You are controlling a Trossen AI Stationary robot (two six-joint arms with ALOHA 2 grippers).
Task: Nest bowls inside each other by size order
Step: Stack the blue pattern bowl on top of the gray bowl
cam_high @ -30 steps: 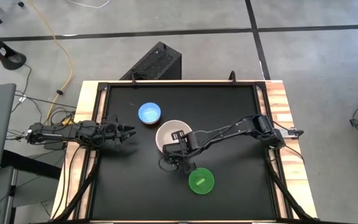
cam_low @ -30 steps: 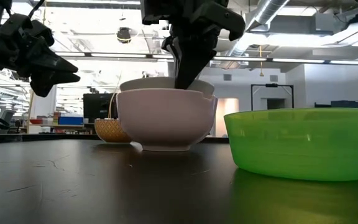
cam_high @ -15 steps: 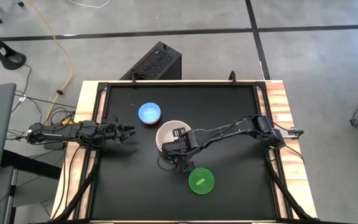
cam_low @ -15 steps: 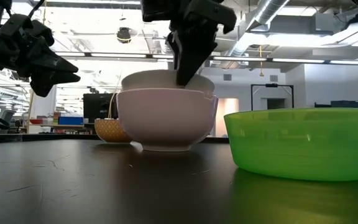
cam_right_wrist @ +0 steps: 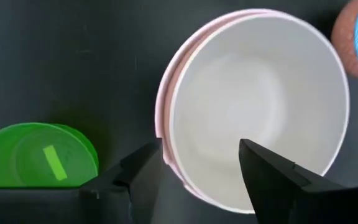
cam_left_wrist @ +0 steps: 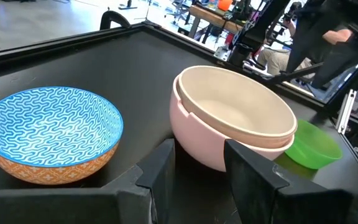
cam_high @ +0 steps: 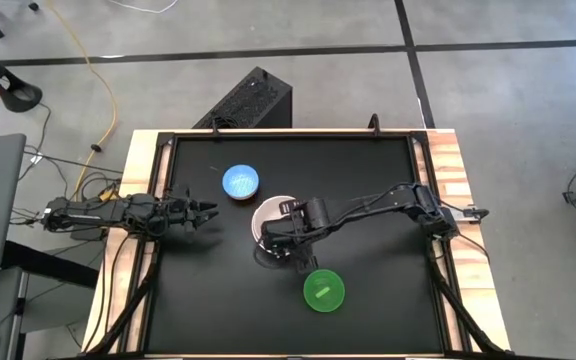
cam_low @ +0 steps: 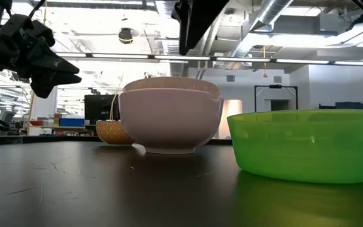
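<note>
A cream-white bowl (cam_right_wrist: 253,106) sits inside a pink bowl (cam_low: 169,123) near the table's middle, its rim (cam_low: 169,83) slightly tilted above the pink rim. My right gripper (cam_right_wrist: 201,168) hangs open above this stack, clear of it, and shows at the top of the low view (cam_low: 191,25). A green bowl (cam_high: 323,290) rests on its base nearer the front. A blue-patterned bowl with an orange outside (cam_high: 241,182) stands behind the stack. My left gripper (cam_high: 211,211) waits open to the left of the stack, above the table.
The black tabletop has a raised frame (cam_high: 268,133) around it. Bare surface lies along the front (cam_high: 228,310) and on the right side (cam_high: 388,170). The right arm (cam_high: 368,210) reaches across from the right edge. A person (cam_left_wrist: 328,37) shows in the room beyond.
My right gripper has opened, let go of the cream-white bowl's rim, and risen clear of the stack. The cream-white bowl has settled lower into the pink bowl. The green and blue bowls have stayed in place.
</note>
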